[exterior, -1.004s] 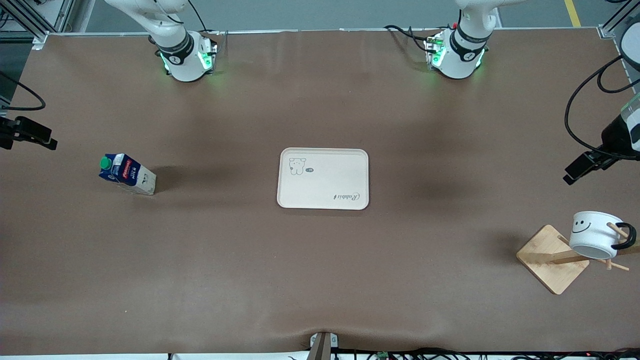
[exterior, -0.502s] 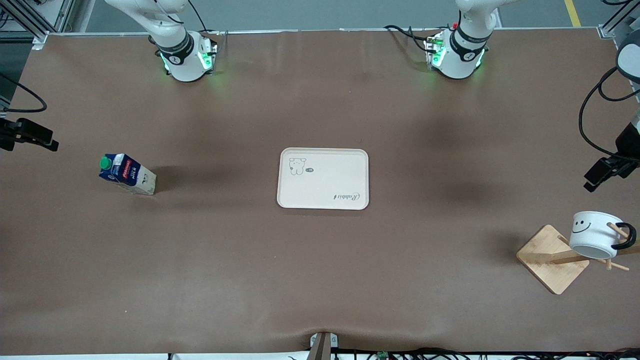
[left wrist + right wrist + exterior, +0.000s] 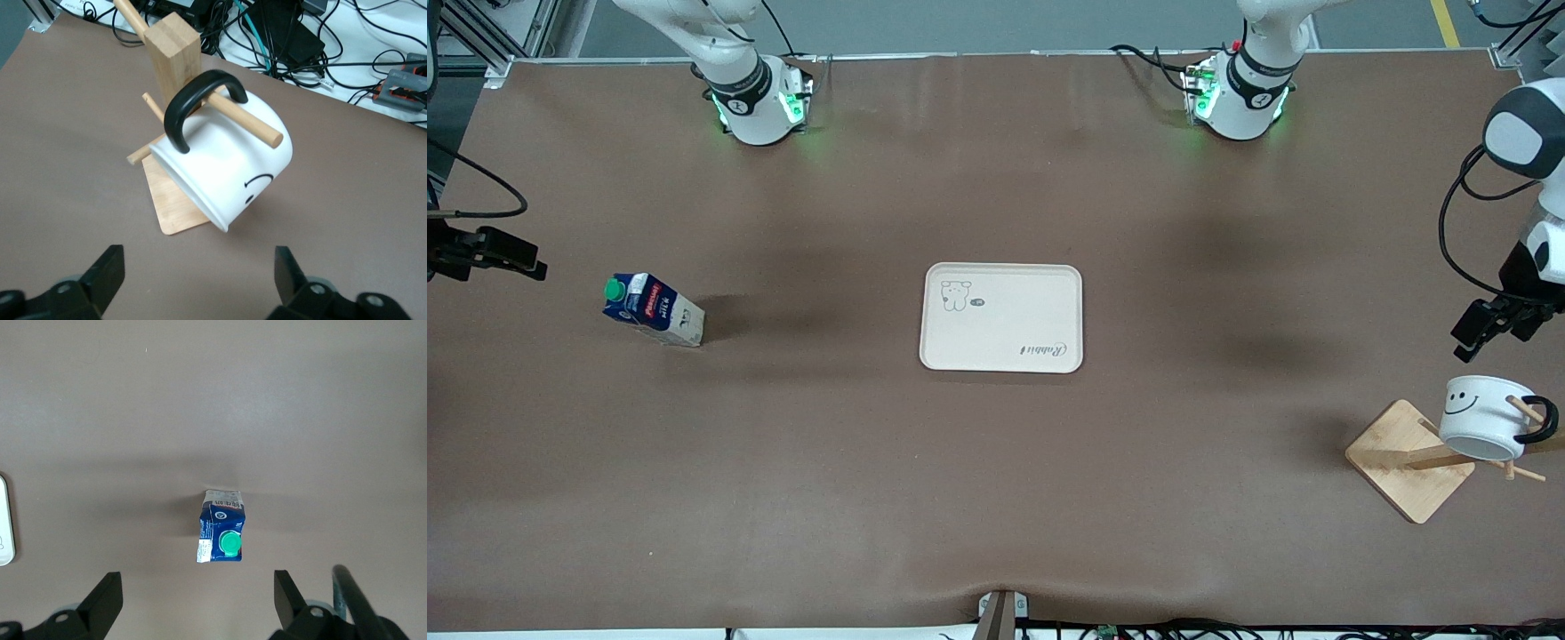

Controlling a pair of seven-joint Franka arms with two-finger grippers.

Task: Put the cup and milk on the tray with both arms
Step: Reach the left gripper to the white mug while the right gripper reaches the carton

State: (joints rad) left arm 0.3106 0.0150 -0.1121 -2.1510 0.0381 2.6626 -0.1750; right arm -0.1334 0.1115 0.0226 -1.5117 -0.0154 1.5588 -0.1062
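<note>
Both claws hang wide apart with nothing between the fingers: the left gripper (image 3: pixel 200 283) over the cup, the right gripper (image 3: pixel 197 603) over the milk. At the table's (image 3: pixel 996 498) middle lies the tray (image 3: pixel 1001 317), holding nothing, printed with a cursive word and a small cartoon animal. Toward the left arm's end a wooden rack (image 3: pixel 1410 460) carries the cup (image 3: pixel 1482 429), hung by its handle on a peg, smiley showing. Toward the right arm's end stands the milk (image 3: pixel 653 308); its red label is unreadable.
</note>
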